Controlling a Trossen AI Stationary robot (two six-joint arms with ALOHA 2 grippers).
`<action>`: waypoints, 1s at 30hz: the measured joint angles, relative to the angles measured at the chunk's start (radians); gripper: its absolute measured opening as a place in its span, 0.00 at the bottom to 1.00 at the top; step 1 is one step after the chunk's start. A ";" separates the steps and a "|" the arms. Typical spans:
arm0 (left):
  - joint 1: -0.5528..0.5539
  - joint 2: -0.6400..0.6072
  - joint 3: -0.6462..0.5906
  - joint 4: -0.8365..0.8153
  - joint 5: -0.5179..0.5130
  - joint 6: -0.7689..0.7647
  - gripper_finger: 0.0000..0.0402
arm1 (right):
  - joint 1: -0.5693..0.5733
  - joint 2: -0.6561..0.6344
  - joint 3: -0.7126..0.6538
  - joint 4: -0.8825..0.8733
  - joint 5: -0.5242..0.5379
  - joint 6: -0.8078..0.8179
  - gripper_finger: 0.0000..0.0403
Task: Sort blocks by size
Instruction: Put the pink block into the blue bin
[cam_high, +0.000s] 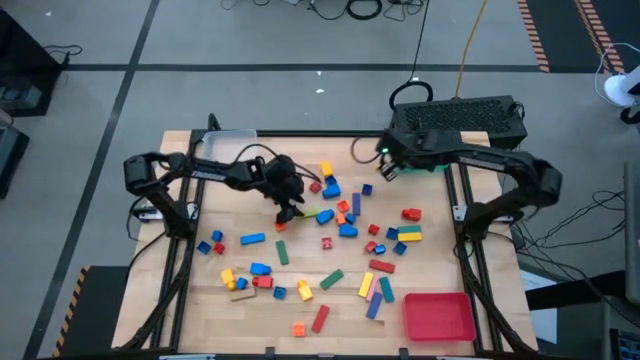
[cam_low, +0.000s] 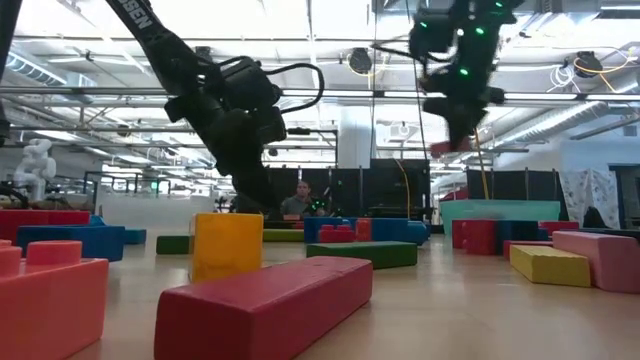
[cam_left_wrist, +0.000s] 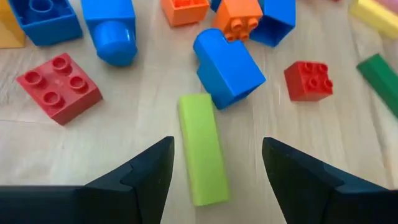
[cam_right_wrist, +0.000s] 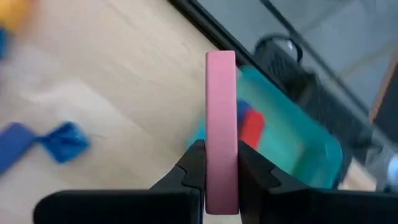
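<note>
You've got the blocks (cam_high: 330, 245) scattered over the middle and near part of the table (cam_high: 200, 310), w/ a red tray (cam_high: 438, 316) at the near right corner, a clear tray (cam_high: 232, 143) at the far left and a teal tray (cam_right_wrist: 292, 134) at the far right. These look like hollow hard plastic: light, stiff, not fragile, but smooth-sided, so they'll likely slip or twist if you pinch off-centre. Left gripper (cam_left_wrist: 217, 163) sits low over the pile w/ fingers spread, straddling a lime-green long bar (cam_left_wrist: 202, 148) lying flat, nothing grasped yet; a blue block (cam_left_wrist: 229, 67) touches its far end. Best take the bar across its narrow width near mid-length, on the flat sides. Right gripper (cam_right_wrist: 219, 163) is clenched on a pink bar (cam_right_wrist: 220, 124), held by one end above the teal tray, which has red and blue pieces in it. Writing: only part of white lettering on the left arm in the low view, not readable; no brand legible on the bricks.
</note>
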 joint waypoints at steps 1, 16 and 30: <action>-0.009 0.000 -0.003 0.001 -0.022 0.010 0.61 | -0.026 -0.023 -0.031 0.008 -0.011 0.016 0.09; -0.066 0.000 -0.010 0.049 -0.150 0.044 0.61 | -0.374 -0.130 -0.328 0.299 -0.166 0.040 0.09; -0.069 0.000 -0.010 0.042 -0.153 0.074 0.61 | -0.484 -0.051 -0.329 0.364 -0.244 0.015 0.11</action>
